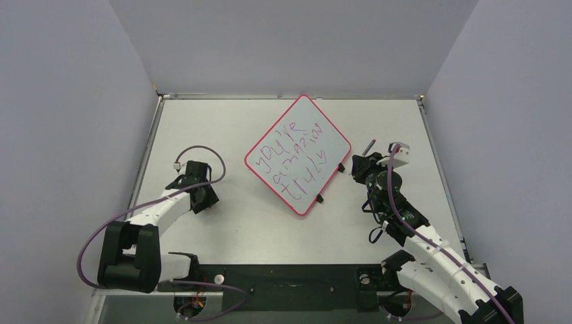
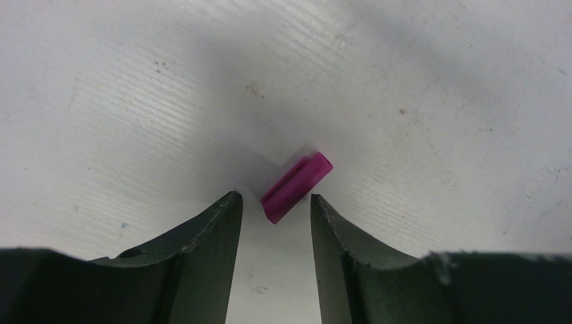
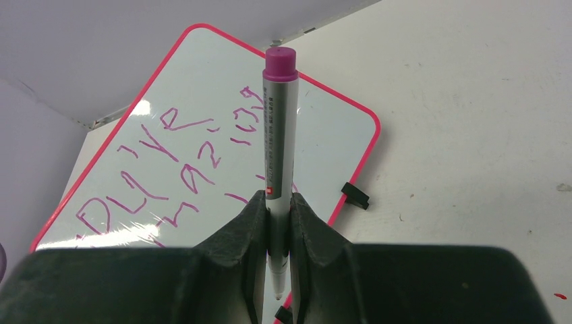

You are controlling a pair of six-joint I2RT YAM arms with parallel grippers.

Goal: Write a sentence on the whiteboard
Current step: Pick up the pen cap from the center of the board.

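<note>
The whiteboard [image 1: 297, 154] with a red-pink rim lies turned like a diamond at the table's middle back. The sentence [image 1: 297, 158] is on it in three reddish-purple lines; both show in the right wrist view [image 3: 168, 155]. My right gripper [image 1: 362, 165] is shut on a grey marker pen [image 3: 278, 128] with a purple end, just right of the board's right edge. My left gripper [image 1: 201, 196] is open at the left, low over the table, its fingers either side of the near end of a purple marker cap [image 2: 297, 187].
Two small black clips [image 1: 319, 198] sit on the whiteboard's lower right edge; both show in the right wrist view [image 3: 355, 195]. Grey walls close in the table on three sides. The arm bases stand at the near edge.
</note>
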